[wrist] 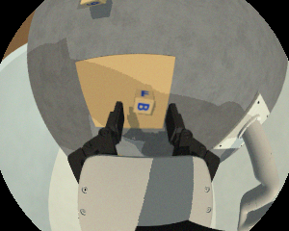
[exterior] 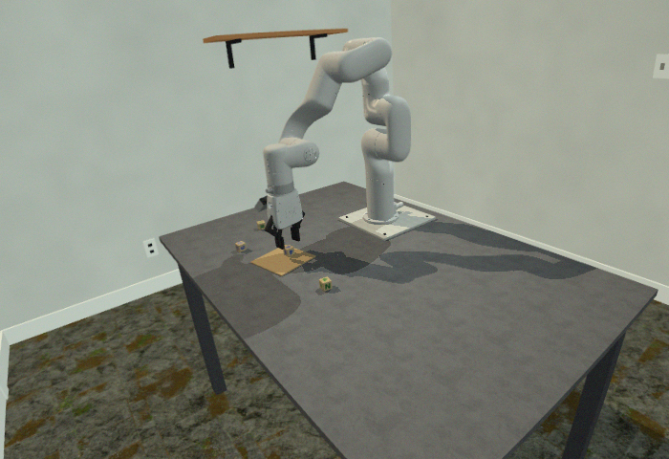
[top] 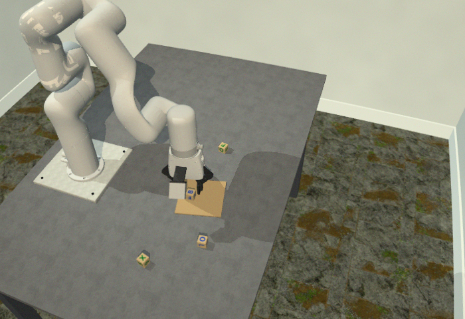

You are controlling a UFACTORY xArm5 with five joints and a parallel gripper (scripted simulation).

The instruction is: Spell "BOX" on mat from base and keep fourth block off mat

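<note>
The tan mat (top: 202,198) lies on the grey table in front of the robot base. The B block (top: 190,194), blue letter up, sits on the mat near its edge towards the base; it also shows in the wrist view (wrist: 144,103). My gripper (exterior: 287,236) hangs just above this block, fingers open and apart from it, one finger on each side in the wrist view (wrist: 144,122). The O block (top: 202,240) and the X block (top: 143,259) lie on the table off the mat. A fourth block with a green letter (top: 222,147) lies off the mat on the other side.
The robot's base plate (top: 84,169) is bolted to the table left of the mat. The table's edge runs well beyond the mat's far side (top: 297,177). A wall shelf (exterior: 274,35) hangs high behind the arm.
</note>
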